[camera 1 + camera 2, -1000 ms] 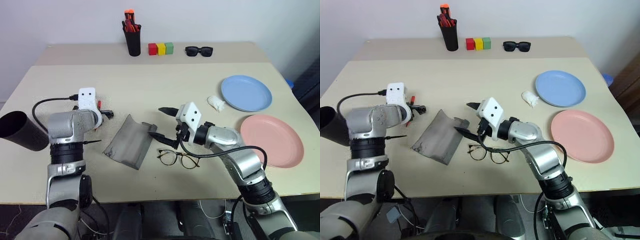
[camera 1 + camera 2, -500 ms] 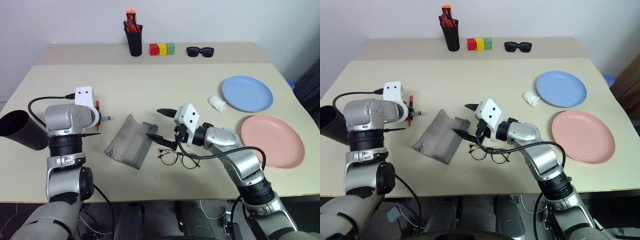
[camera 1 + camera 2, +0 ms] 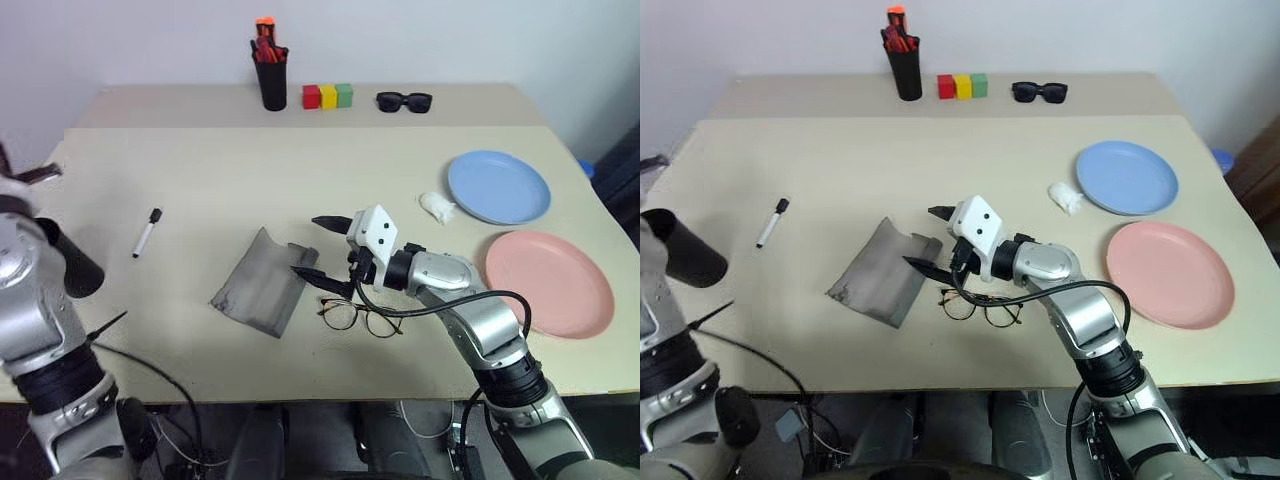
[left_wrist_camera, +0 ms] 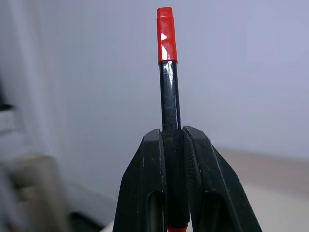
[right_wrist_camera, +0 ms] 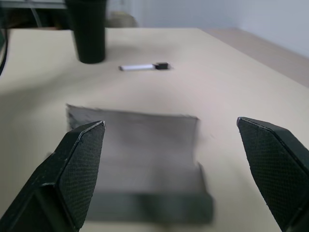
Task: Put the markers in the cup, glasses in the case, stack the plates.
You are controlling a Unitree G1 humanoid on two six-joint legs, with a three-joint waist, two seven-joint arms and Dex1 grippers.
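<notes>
One black marker (image 4: 169,96) in left claw (image 4: 173,145), red cap outward along fingers; right claw (image 3: 316,250) wide.

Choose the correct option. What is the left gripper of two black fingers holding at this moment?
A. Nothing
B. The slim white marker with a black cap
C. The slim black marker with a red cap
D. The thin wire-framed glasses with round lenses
C: in the left wrist view the left gripper is closed on the black-bodied, red-capped marker, while the white marker lies on the table.
</notes>
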